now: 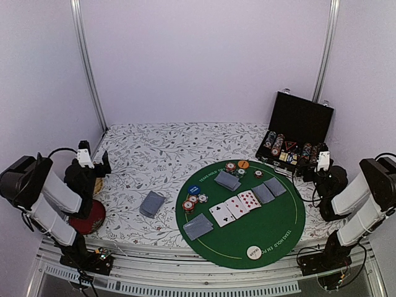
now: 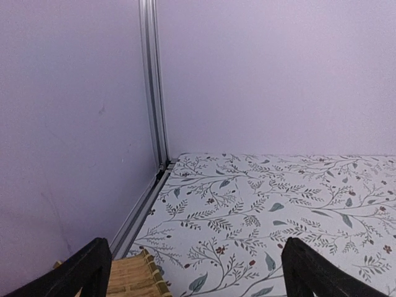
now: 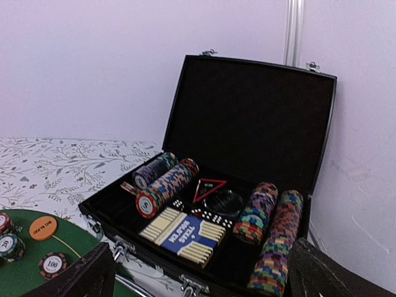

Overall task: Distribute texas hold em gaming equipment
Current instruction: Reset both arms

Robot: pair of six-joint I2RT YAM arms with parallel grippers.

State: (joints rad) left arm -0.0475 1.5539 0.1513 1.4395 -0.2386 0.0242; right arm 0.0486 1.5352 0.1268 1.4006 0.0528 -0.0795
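Cards (image 1: 235, 205) and chips (image 1: 193, 201) lie on the mat (image 1: 278, 238); case (image 1: 301, 117) behind, perhaps touching.

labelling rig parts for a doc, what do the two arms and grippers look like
Both the left arm and right arm have light grey links with black joint housings and loose black cables. Left gripper and right gripper have plain black fingers.

We counted three face-up cards (image 1: 236, 206) and five grey-backed card piles (image 1: 198, 226) to the left of the right pincer (image 3: 201, 260) — four on the one green mat (image 1: 278, 229), one off it. Three button discs (image 1: 194, 189) and six small chip stacks (image 1: 230, 167) lay there too — one open case (image 1: 303, 117) stood just ahead of the pincer.
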